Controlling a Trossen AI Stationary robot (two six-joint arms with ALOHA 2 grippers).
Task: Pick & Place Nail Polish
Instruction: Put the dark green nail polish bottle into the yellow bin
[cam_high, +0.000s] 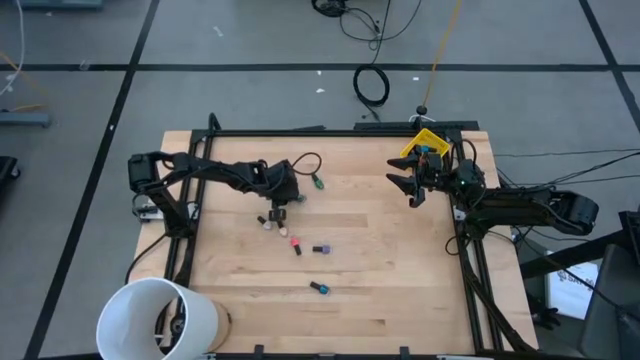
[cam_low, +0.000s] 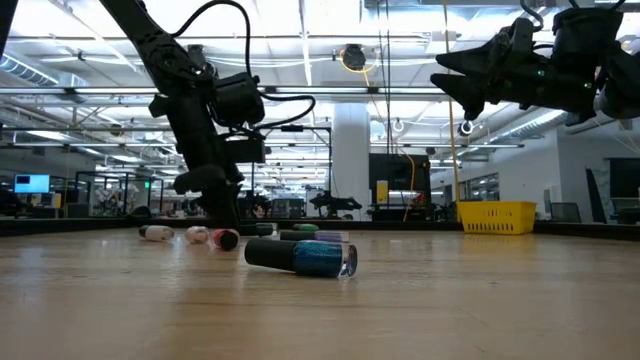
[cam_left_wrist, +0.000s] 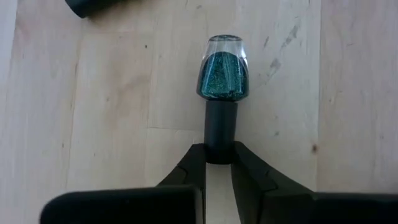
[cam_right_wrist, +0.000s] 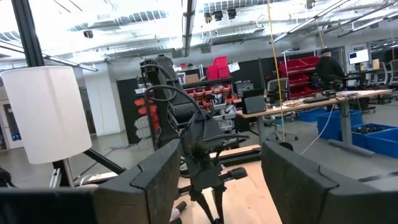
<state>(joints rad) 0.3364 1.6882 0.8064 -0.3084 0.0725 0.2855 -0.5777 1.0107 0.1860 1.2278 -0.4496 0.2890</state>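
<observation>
Teal bottle's cap (cam_left_wrist: 221, 132) pinched, claw-hidden.

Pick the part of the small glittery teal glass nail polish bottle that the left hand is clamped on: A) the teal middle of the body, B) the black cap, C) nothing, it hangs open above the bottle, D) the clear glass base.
B: in the left wrist view, the left hand pinches the black cap of the glittery teal nail polish bottle.
</observation>
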